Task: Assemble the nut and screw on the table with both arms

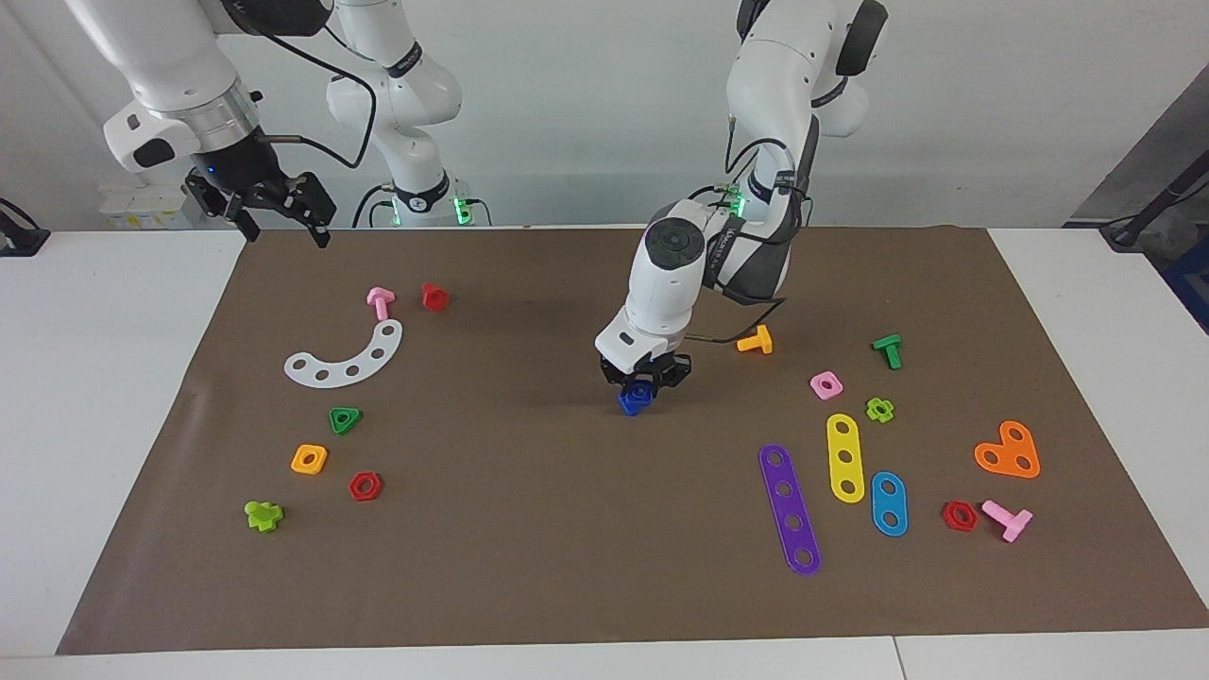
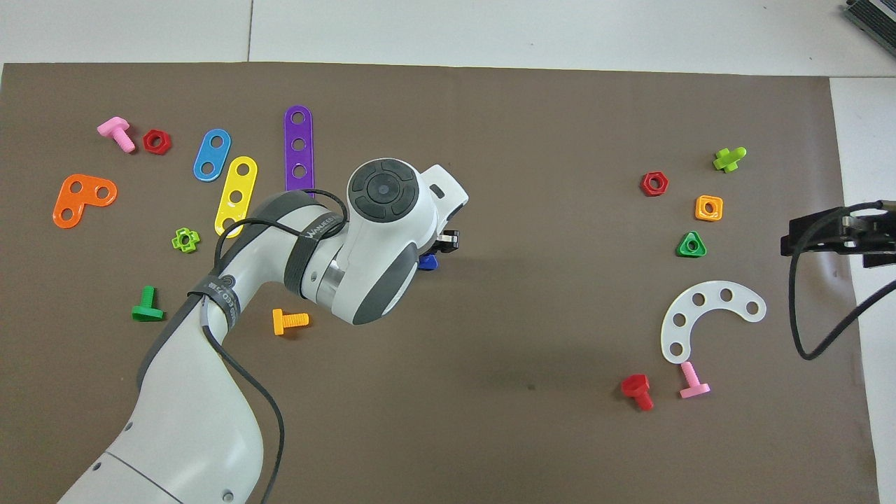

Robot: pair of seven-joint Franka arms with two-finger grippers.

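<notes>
Facing view: left arm bent down steeply over the mid-sheet of the bench [image 1: 113,425].
Left gripper [image 1: 644,385]: closed on a dark blue piece [image 1: 635,399], at or just above the sheet; nut or screw, cannot tell; axis unclear.
Right gripper [image 1: 283,212]: fingers spread, holding nothing, waiting above the sheet's corner by its base.

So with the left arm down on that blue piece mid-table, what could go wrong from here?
1. The left gripper is shut on the dark blue piece, but only part of it shows, so nut and screw cannot be told apart; the grip may be off-centre and slip on lifting.
2. The right gripper waits open above the table's edge, so any handover means a long reach.
</notes>
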